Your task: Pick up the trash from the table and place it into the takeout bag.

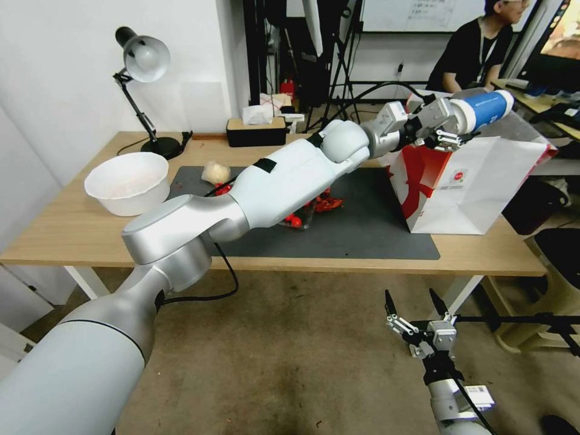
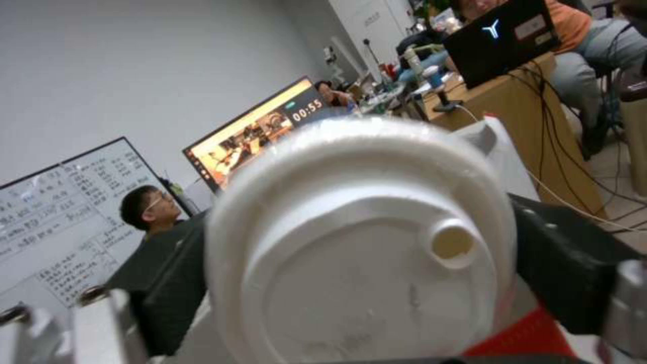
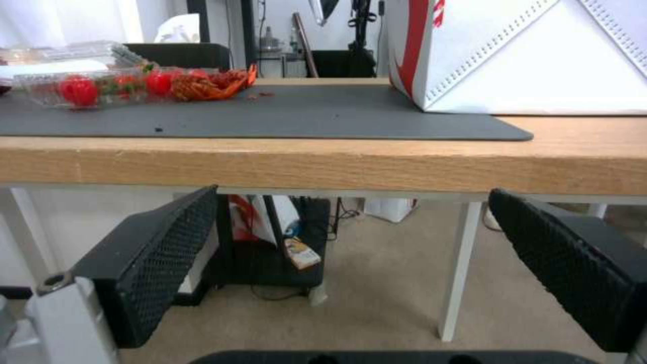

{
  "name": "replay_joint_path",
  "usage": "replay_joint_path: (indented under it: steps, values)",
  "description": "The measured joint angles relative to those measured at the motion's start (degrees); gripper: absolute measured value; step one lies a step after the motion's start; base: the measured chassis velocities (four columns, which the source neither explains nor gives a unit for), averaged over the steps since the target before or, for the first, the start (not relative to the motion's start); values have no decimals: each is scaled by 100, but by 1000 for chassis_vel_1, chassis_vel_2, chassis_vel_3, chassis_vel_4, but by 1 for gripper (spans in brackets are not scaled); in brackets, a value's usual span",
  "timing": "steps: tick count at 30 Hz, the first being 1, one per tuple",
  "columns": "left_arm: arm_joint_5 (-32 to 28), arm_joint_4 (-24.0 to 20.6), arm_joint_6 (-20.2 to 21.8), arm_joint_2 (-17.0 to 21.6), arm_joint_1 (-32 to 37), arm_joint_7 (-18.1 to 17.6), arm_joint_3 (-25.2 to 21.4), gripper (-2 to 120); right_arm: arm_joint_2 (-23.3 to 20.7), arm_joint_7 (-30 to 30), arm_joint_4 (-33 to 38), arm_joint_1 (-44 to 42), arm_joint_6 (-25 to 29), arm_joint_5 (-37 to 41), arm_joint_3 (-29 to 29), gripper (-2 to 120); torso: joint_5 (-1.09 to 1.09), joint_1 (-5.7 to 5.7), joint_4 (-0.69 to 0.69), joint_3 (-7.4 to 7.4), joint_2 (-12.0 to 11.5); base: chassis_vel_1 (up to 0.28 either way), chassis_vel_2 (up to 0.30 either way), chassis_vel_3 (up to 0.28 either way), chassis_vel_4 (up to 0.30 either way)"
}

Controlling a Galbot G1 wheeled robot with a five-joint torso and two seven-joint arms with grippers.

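One cup is in play right now: the blue-and-white cup [image 1: 483, 110], white lid and all, held sideways in the left gripper [image 1: 450, 127] up over the open top of the takeout bag [image 1: 477, 187]. From the left wrist camera you get the lid [image 2: 364, 242] face-on with its little round sip hole, and black fingers [image 2: 566, 263] on both sides of it, and the fingers are opening around the cup.

One bag, boxy white paper with red panels and a small red round logo, stands on the right end of the table [image 1: 72, 235], partly on the dark grey mat [image 1: 362, 223]. I can't see what's in it.

Left on the table: one white bowl [image 1: 128, 181] off the mat toward the left, looks empty apart from a faint pinkish smear; one pale wad [image 1: 215, 172] at the mat's back left; one clear plastic tray [image 3: 88, 83] with red bits in it on the mat, and some red scraps [image 1: 326, 202] beside it.

The right gripper [image 1: 417, 314] hangs low in front of the table edge, fingers spread wide apart, holding nothing.
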Motion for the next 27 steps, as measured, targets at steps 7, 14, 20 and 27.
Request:
replay_joint_path:
  steps: [7,14,20,27]
  values:
    - [-2,1,18,2,-1,-19,-36,100,11,-2,0,-6,1,0,-2,100,0,0,0,0,0,0,0,0,0]
    - [-4,10,37,2,0,-64,-62,100,13,-3,0,-15,5,0,4,100,0,0,0,0,0,0,0,0,0]
    - [-4,-5,48,2,19,-86,-97,100,14,-4,0,-18,6,0,8,100,0,0,0,0,0,0,0,0,0]
    - [2,-174,154,58,150,-210,-270,100,15,-4,3,-28,20,1,15,100,0,0,-1,0,0,0,0,0,0]
